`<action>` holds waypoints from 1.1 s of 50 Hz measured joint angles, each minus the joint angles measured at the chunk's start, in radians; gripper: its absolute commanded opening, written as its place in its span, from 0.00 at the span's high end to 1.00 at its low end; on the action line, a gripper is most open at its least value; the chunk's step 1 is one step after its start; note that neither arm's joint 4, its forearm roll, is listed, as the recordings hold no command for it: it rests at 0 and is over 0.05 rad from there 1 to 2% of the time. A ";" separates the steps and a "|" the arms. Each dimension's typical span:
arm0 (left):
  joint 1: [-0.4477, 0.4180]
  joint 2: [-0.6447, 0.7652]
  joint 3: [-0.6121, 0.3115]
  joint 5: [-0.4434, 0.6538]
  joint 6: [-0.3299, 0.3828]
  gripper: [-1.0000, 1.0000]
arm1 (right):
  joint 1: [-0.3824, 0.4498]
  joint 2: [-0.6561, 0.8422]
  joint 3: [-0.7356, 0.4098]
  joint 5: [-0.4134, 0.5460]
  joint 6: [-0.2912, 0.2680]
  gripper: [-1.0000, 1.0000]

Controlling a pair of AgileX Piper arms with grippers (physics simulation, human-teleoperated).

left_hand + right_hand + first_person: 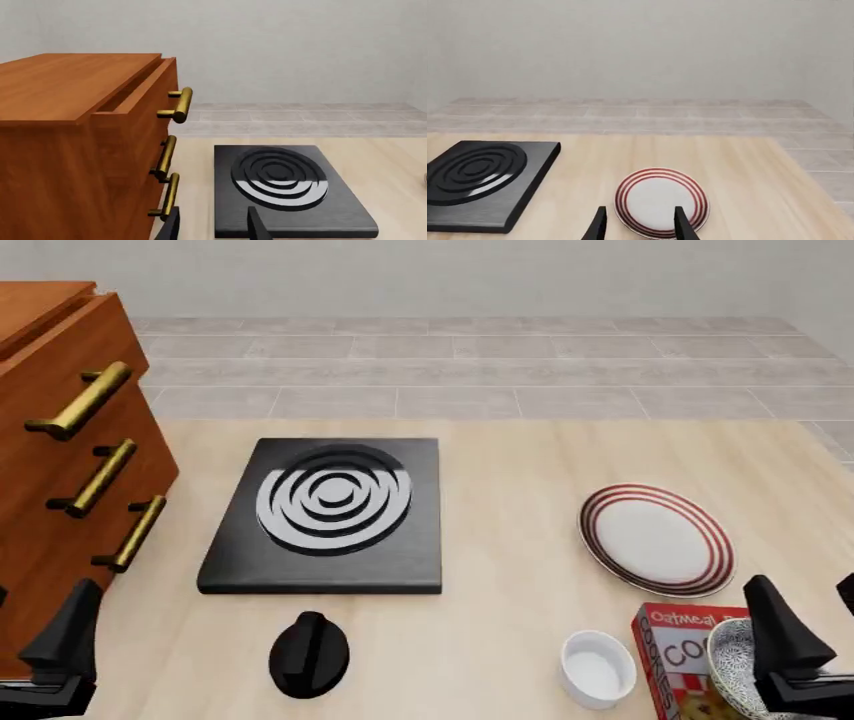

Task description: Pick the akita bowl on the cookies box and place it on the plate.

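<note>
So basically nothing's done yet, the whole job is still ahead as far as I can tell.

Going from the left: there's a wooden drawer cabinet [60, 430] with brass handles at the edge of the tabletop [521, 490], and the left pincer [60, 645] sits low in front of it, nowhere near the action. In its own wrist view the fingers stand apart with nothing between them, just pointing over the black stove [327, 515]. In front of the stove sits a black knob-looking thing [308, 653], can't tell what it is exactly.

Moving right, the plate [657, 539] is bare, nothing on it. Nearer the camera a plain white ramekin [598, 668] stands just beside the cookies box [681, 660], and the akita bowl [731, 665] is on top of that box, partly hidden behind the right pincer [801, 640]. That pincer is right next to the bowl, but I can't tell if it's touching it. Its wrist view shows the fingers spread with nothing in between, looking across at the plate.

So I'd say: grasp not made, lift not made, placing not made. The right arm looks like the one for it, since bowl and plate are both on its side and near each other.
</note>
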 measured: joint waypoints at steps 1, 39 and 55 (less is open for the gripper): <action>0.000 0.000 0.000 0.000 0.000 0.00 | 0.000 -0.001 -0.008 0.008 0.000 0.00; 0.000 0.000 0.000 0.000 0.000 0.00 | -0.071 0.326 -0.787 0.611 0.094 0.00; 0.000 0.000 0.000 0.000 0.000 0.00 | -0.183 0.392 -0.934 0.843 0.049 0.00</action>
